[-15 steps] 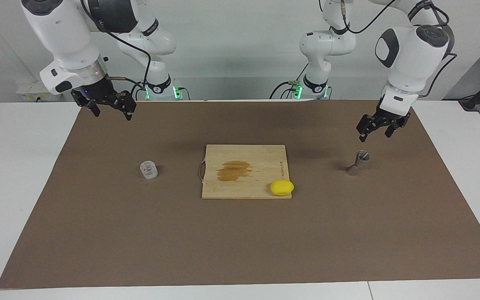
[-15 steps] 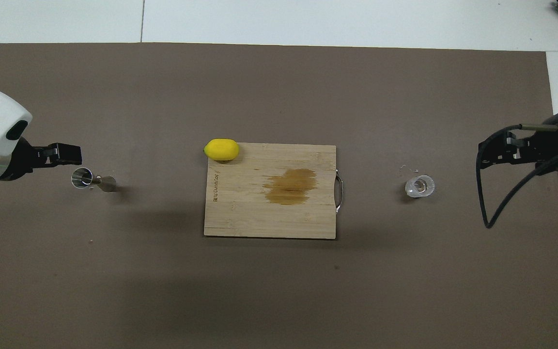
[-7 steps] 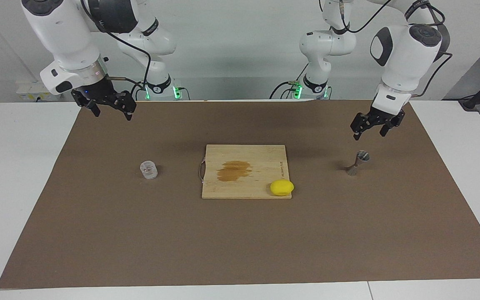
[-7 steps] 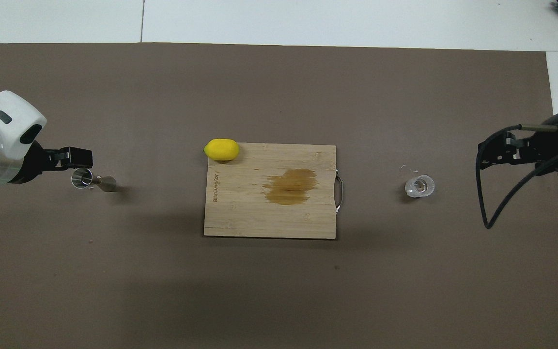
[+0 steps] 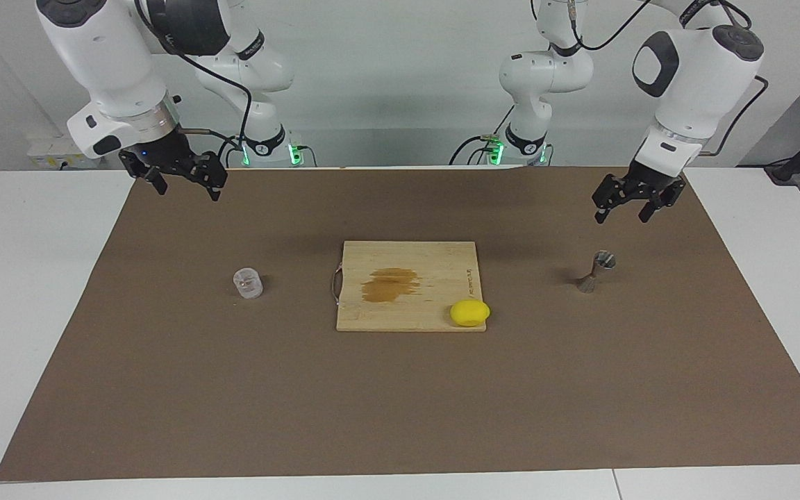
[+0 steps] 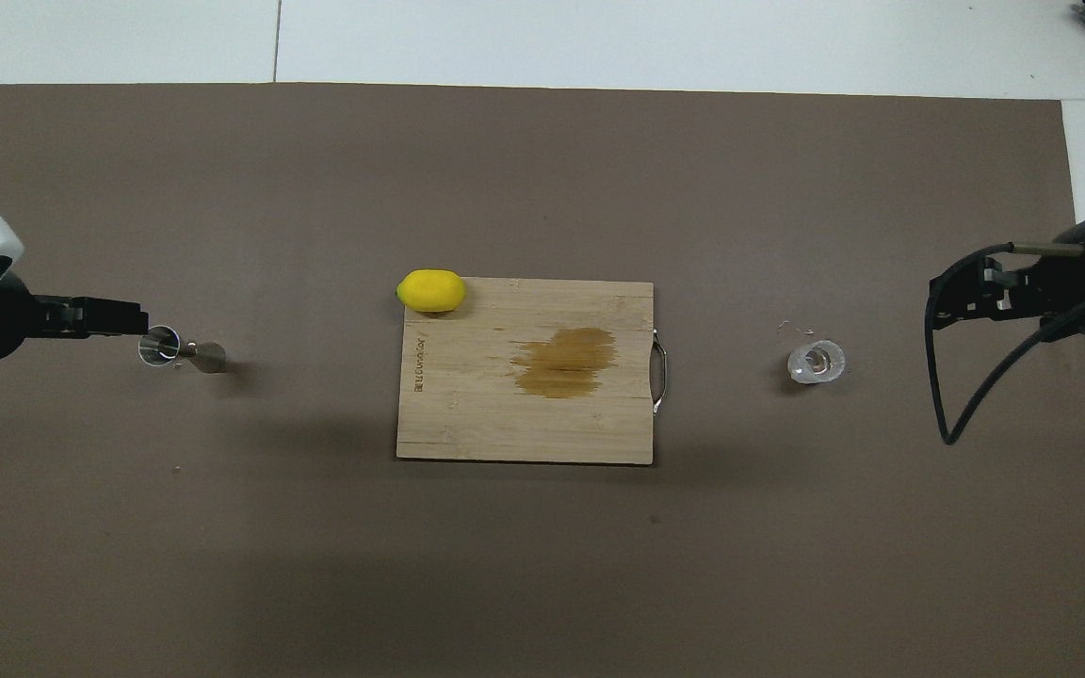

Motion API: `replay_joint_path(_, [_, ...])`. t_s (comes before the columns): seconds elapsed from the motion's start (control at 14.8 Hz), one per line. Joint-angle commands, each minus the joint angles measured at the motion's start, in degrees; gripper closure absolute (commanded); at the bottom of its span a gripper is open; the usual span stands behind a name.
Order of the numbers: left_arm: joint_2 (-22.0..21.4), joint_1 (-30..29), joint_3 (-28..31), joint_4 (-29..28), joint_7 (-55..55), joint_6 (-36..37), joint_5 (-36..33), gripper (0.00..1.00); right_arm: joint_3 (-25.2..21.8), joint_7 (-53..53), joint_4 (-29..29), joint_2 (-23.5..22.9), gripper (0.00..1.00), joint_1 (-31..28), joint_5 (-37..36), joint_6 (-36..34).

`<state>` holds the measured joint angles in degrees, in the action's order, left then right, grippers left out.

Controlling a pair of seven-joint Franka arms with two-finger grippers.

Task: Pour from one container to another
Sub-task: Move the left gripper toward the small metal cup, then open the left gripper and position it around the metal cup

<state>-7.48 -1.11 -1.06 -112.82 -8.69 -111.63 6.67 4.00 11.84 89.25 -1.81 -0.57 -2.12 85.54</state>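
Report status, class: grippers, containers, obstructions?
Left gripper open above jigger. Right gripper open, waiting. Glass cup untouched. Cutting board, lemon between.

Left pincer (image 5: pixel 623 212) open above jigger (image 5: pixel 596 271), glass cup (image 5: pixel 248 283) apart

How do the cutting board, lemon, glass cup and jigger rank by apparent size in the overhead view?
1. Cutting board, by far the largest.
2. Lemon.
3. Glass cup and jigger: too close to rank. The jigger's outline looks longer only because the camera sees it at a slant.
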Motion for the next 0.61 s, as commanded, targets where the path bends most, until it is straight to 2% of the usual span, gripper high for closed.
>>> replay_joint_path(0.0, [-0.70,-3.54,-0.17,-0.91,-16.21,0.37,3.26,0.00,0.31,-1.64,1.98,1.55,0.00,-0.83,1.33,1.04])
replay_joint_path(0.2, [-0.17,-6.97,-0.17,-0.91,-28.89,0.19,8.51,0.00,0.31,-1.56,1.98,1.55,0.00,-0.83,1.33,1.12])
replay_joint_path(0.41, [2.11,-7.77,-0.17,-1.00,-31.38,0.37,12.13,0.00,0.31,-1.56,1.90,1.55,0.00,-0.83,1.33,0.60])
replay_joint_path(0.54, [3.17,-10.04,-0.16,-1.00,-33.39,0.36,16.86,0.00,0.31,-1.56,1.98,1.55,0.00,-0.83,1.33,0.86])
